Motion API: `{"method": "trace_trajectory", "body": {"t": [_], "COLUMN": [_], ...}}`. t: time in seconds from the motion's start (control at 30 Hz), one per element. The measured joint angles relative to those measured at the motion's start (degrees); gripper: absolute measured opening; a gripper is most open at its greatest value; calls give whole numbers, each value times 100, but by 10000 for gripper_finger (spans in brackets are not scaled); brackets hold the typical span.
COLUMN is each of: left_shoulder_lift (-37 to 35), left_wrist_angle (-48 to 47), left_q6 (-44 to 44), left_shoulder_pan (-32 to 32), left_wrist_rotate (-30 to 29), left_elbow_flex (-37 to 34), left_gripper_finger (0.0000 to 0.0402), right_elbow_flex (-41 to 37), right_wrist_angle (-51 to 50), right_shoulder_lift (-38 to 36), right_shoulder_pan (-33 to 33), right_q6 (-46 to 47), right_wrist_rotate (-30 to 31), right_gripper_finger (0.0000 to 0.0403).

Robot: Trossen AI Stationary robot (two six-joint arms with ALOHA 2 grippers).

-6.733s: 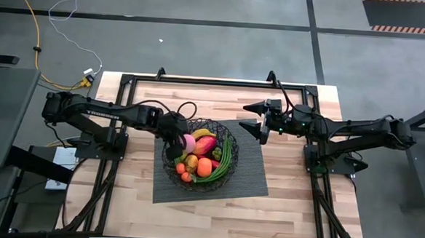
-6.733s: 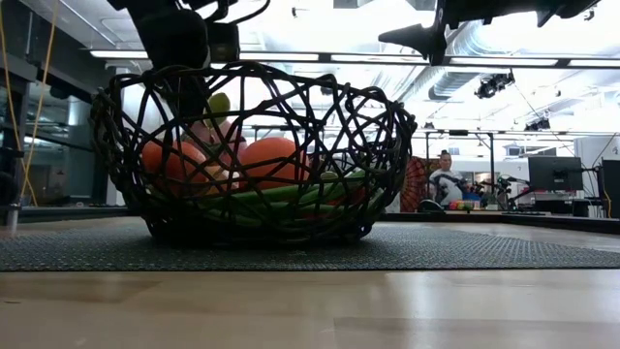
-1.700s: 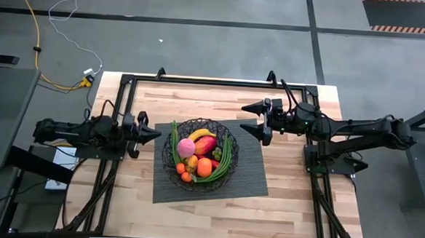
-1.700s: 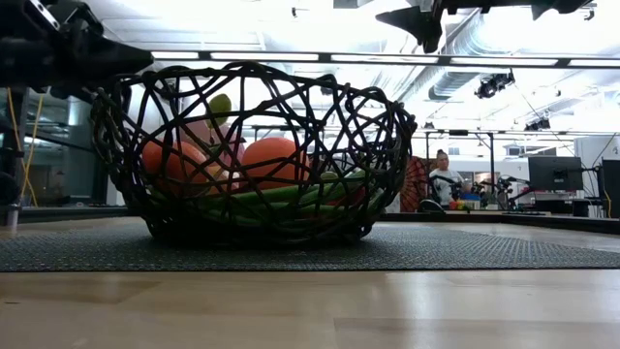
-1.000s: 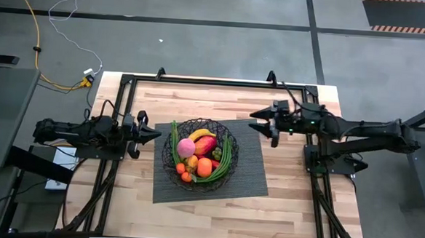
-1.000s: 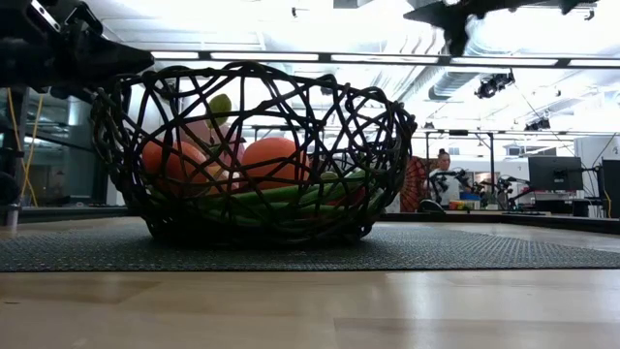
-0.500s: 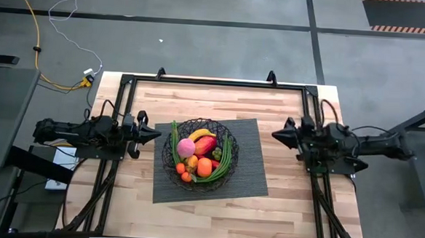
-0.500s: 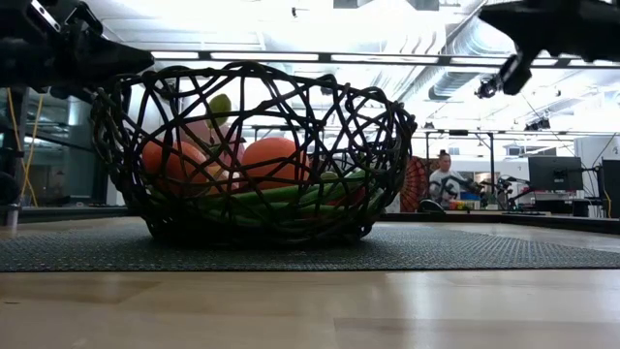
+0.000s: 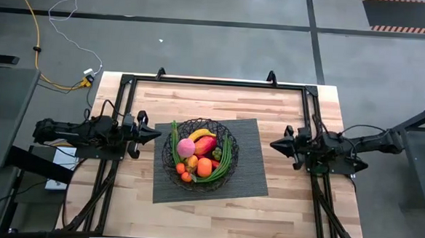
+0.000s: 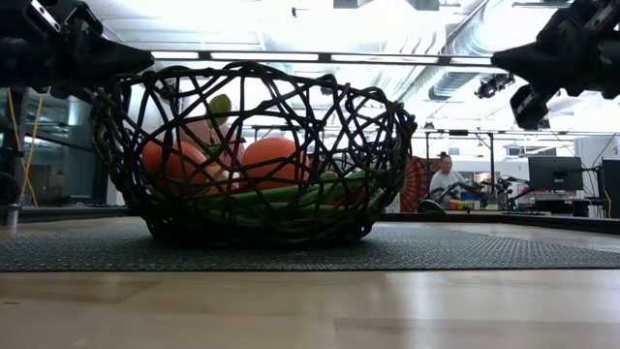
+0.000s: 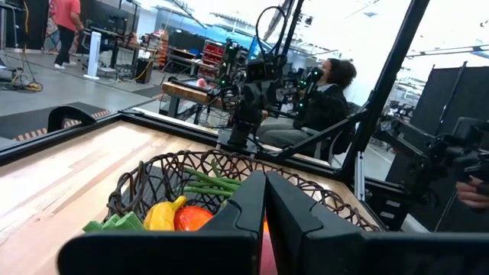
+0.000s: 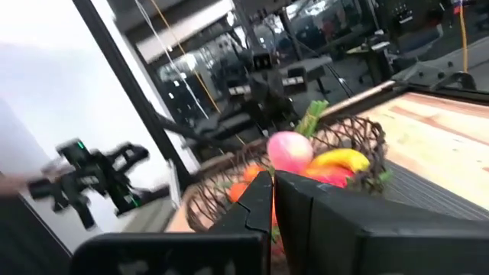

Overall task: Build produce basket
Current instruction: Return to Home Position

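I am holding my left tool point(image 9: 153, 133) out over the left part of the counter point(image 9: 280, 210). Its tip is pointing at the basket point(image 9: 219, 124) and stopping just short of the rim. Its fingers point(image 11: 241, 218) are pressed together, with only a thin seam showing between them in the left wrist view, and they are pinching nothing. I am holding my right tool point(image 9: 274, 145) over the right part of the counter, just beside the right edge of the dark grey mat point(image 9: 250, 172). It is pointing back toward the basket and hanging apart from it, with its fingers point(image 12: 252, 218) likewise pressed together on nothing. The basket is sitting on the mat near the middle of the counter, between my two tools. It is holding a pink ball point(image 9: 186, 147) on its left side, a yellow banana point(image 9: 202, 134) and a red-orange mango point(image 9: 204, 144) toward the far rim, an orange point(image 9: 204, 167) nearer the front, and small tomatoes point(image 9: 183, 172) at the front left. Long green beans point(image 9: 227, 158) are curving along its right wall. In the low view a seated person point(image 10: 446, 179) is showing in the room behind the counter.
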Motion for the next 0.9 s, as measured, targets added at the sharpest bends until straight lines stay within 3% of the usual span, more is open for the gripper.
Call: {"method": "trace_trajectory", "body": {"t": [0.47, 0.9], "left_shoulder_lift": [-2, -2], "left_wrist_angle": [-55, -302], "left_q6": [1, -3], "left_shoulder_pan": [-1, -1], "left_wrist_rotate": [1, 63], "left_elbow_flex": [0, 2], "left_gripper_finger": [3, 3], "right_elbow_flex": [11, 13], "right_wrist_angle": [-1266, -1272], "right_shoulder_lift": [-684, -676], "right_shoulder_pan": [-287, -287], "right_q6": [-489, -725], "right_wrist_rotate": [-226, -254], "right_gripper_finger": [0, 0]}}
